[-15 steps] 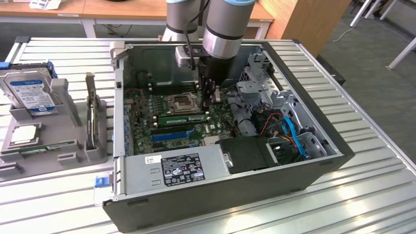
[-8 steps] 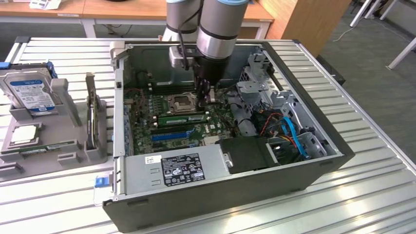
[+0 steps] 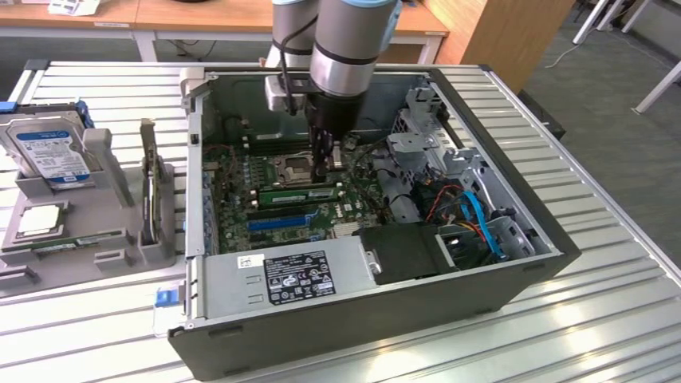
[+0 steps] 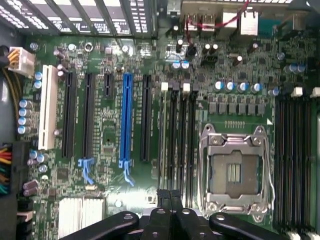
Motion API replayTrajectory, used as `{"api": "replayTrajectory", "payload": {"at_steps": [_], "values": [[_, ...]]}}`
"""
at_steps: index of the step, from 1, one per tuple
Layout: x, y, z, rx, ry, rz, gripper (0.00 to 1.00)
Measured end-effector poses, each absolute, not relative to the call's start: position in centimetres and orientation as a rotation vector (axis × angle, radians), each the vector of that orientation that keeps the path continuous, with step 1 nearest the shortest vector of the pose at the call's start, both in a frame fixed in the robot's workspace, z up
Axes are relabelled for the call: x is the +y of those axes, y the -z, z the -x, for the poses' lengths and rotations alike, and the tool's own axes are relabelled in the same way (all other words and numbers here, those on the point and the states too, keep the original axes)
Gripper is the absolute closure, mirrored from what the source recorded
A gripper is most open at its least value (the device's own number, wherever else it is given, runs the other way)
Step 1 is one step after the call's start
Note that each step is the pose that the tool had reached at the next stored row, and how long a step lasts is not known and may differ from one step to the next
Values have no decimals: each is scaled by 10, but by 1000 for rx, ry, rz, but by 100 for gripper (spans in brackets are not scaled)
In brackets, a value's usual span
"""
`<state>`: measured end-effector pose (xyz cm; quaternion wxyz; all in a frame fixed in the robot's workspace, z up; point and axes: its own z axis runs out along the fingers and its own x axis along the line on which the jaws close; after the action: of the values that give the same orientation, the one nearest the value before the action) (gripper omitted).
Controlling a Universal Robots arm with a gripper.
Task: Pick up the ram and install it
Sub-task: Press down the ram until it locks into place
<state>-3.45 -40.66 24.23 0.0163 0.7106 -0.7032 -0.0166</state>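
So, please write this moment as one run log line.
tool: shut | position: just above ram | ram: standing in memory slot beside CPU socket

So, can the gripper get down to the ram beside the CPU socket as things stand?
Probably yes. The gripper hangs inside the open case right above the ram, with nothing between them. The cables lie off to the exterior view's right. Its jaws are shut, though.

The arm (image 3: 343, 40) hangs straight down, wrist vertical. Its gripper (image 4: 170, 196) points downward, the two dark fingers (image 4: 163, 200) pressed together, holding nothing.
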Motion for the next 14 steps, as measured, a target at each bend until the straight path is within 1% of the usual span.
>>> {"api": "replayTrajectory", "payload": {"at_steps": [14], "values": [[-404,-242,61,-2186,52,-2210,90]]}}
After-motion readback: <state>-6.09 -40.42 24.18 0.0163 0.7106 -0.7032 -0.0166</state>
